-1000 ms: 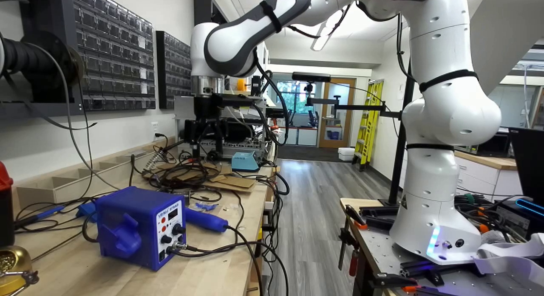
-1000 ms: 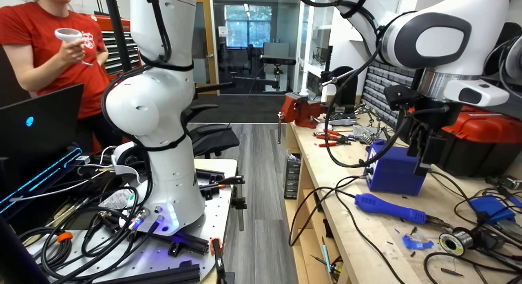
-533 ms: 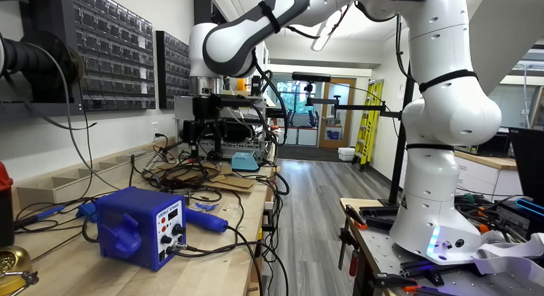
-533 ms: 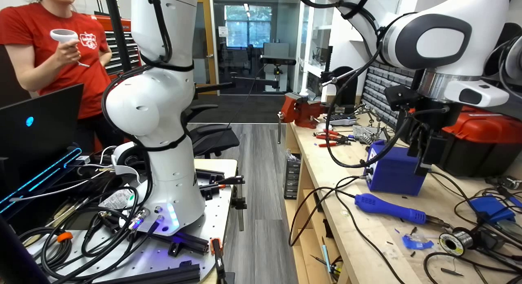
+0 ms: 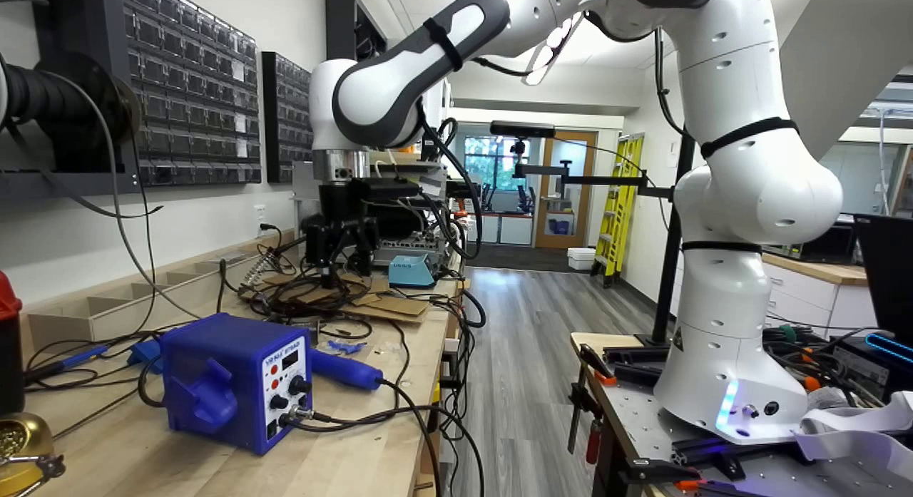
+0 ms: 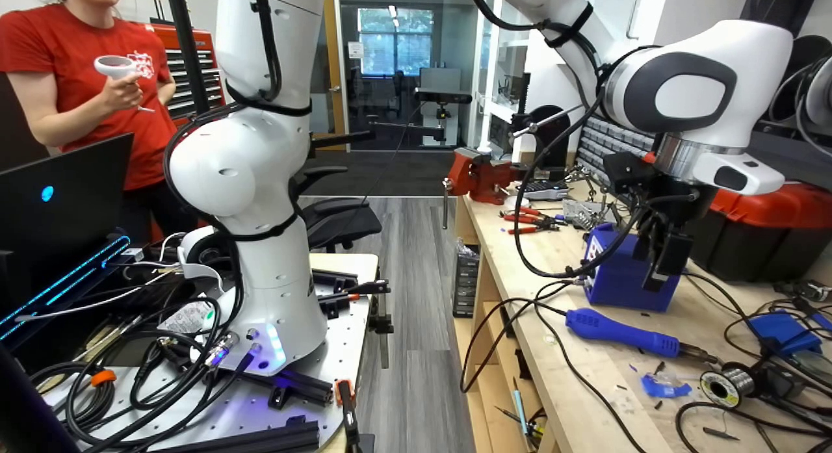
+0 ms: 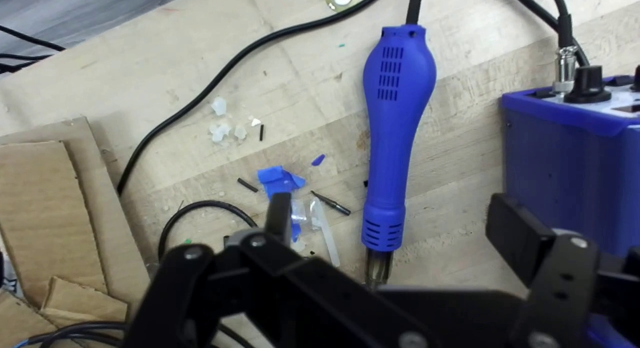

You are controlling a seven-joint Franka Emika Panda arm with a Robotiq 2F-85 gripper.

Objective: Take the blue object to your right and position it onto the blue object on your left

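Observation:
The blue handle-like tool (image 7: 392, 138) lies on the wooden bench with a dark cable at one end and a metal nozzle at the other. It also shows in both exterior views (image 5: 349, 370) (image 6: 624, 334). The large deep-blue box (image 5: 214, 379) stands beside it, with knobs and sockets on its light front panel. It also shows at the right of the wrist view (image 7: 560, 158). My gripper (image 7: 390, 208) is open and empty above the bench. In the wrist view the tool's nozzle end shows between the spread fingers. The gripper also shows in both exterior views (image 5: 345, 270) (image 6: 658, 264).
Black cables and cardboard (image 7: 45, 203) lie near the tool. Blue tape scraps (image 7: 280, 180) and a solder spool (image 6: 727, 385) are close by. A pale teal item (image 5: 411, 271) stands farther along the bench. A black and red toolbox (image 6: 760, 222) stands behind the box.
My arm and gripper have come down toward the bench, with a slight shift to the left in the second exterior view. The blue tool and the blue box have not moved.

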